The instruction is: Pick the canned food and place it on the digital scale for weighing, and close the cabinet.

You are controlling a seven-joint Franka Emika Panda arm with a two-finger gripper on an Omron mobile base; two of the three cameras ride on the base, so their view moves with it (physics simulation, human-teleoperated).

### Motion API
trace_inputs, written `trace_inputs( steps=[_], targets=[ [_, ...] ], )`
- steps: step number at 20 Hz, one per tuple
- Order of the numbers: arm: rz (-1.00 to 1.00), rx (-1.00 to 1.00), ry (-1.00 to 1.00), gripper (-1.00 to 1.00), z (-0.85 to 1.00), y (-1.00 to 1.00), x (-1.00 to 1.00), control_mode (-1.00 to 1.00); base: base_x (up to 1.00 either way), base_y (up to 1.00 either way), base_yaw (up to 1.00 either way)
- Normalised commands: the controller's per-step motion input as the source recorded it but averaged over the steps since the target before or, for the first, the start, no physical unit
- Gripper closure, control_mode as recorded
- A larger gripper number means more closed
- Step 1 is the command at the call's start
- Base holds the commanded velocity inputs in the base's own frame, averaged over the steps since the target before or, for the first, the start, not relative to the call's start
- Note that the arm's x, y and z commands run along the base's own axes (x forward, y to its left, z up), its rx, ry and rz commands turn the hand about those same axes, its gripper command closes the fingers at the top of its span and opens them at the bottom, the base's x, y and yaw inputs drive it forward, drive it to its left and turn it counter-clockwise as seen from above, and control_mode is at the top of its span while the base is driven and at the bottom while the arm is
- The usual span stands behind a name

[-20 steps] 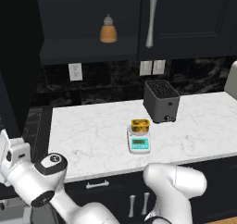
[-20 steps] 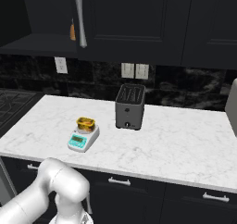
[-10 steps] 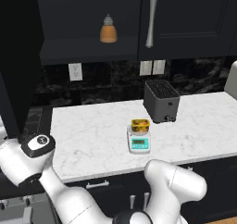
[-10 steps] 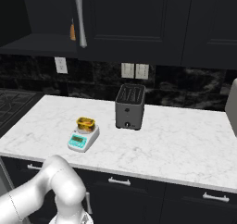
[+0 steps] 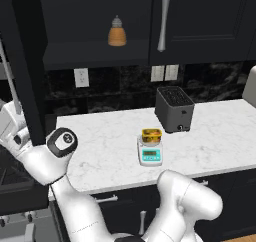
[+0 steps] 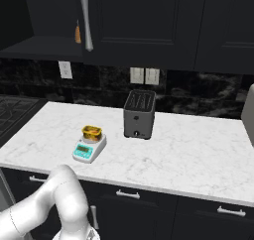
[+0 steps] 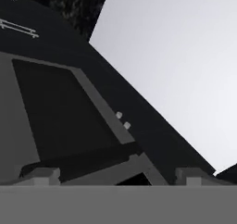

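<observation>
You are seeing the open cabinet (image 5: 22, 81) door sticking out left; the toaster (image 5: 174, 108) is blocking the table's (image 5: 100, 146) back.

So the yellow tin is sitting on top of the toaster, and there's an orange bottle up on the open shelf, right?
Not quite. The yellow tin sits on the small white and teal scale, which stands in front of the toaster; both base views show this. The orange bottle is indeed up in the open cabinet.
</observation>
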Motion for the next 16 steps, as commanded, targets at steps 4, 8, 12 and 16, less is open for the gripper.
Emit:
trace_inputs(
  steps=[4, 8, 12, 16],
  targets=[
    [-0.03, 0.39, -0.49, -1.00, 0.22, -0.99, -0.35, -1.00, 0.00, 0.00, 0.00],
    [-0.02, 0.44, -0.33, -1.00, 0.59, -1.00, 0.00, -1.00, 0.00, 0.00, 0.00],
    [-0.01, 0.49, -0.08, -1.00, 0.52, -1.00, 0.00, -1.00, 0.00, 0.00, 0.00],
    [-0.02, 0.50, 0.00, -1.00, 0.59, -1.00, 0.00, -1.00, 0.00, 0.00, 0.00]
  ],
)
